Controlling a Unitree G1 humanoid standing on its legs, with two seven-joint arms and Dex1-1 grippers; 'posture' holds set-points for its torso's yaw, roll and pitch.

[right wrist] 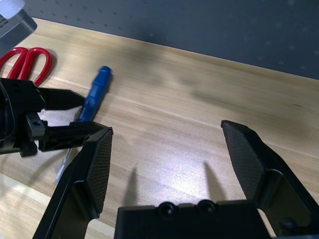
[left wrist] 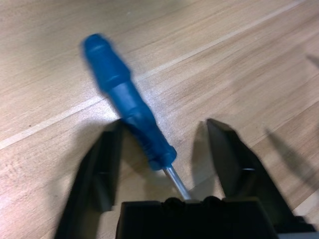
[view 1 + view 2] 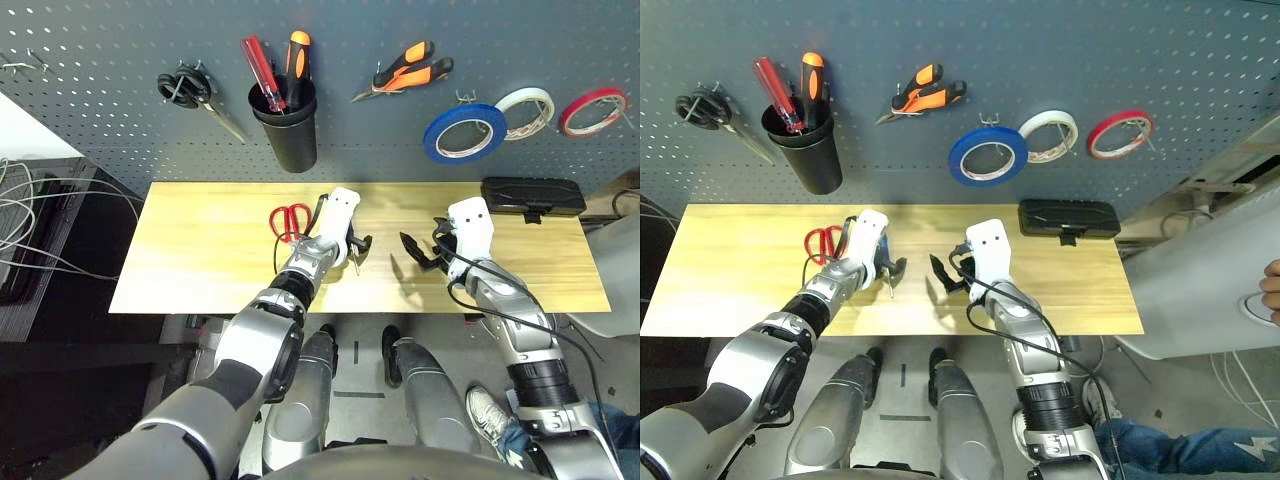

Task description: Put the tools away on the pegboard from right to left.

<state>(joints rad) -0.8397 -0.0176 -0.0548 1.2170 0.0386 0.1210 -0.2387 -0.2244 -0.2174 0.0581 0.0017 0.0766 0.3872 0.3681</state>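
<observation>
Now the left gripper (image 2: 164, 149) is straddling the screwdriver (image 2: 127, 104) lying on the table (image 3: 200, 260) beside the scissors (image 3: 290, 220), fingers partly open, not yet gripping; squeezing squarely across the handle's lower end looks best. The right gripper (image 1: 167, 159) is hovering wide open, empty.

The pegboard (image 3: 100, 100) is dark grey, dotted with a regular grid of small pale holes, and the table (image 3: 200, 270) below it is pale yellow wood with faint lengthwise grain. On the board hang a blue tape ring (image 3: 464, 133), a white tape ring (image 3: 526, 112), a red tape ring (image 3: 593, 111), orange-and-black-handled pliers (image 3: 410, 68) and a black cup (image 3: 286, 130). On the wood lie red-handled scissors (image 3: 290, 220) and a blue-handled screwdriver (image 2: 127, 104) with a silver shaft, beside a black case (image 3: 532, 196).
</observation>
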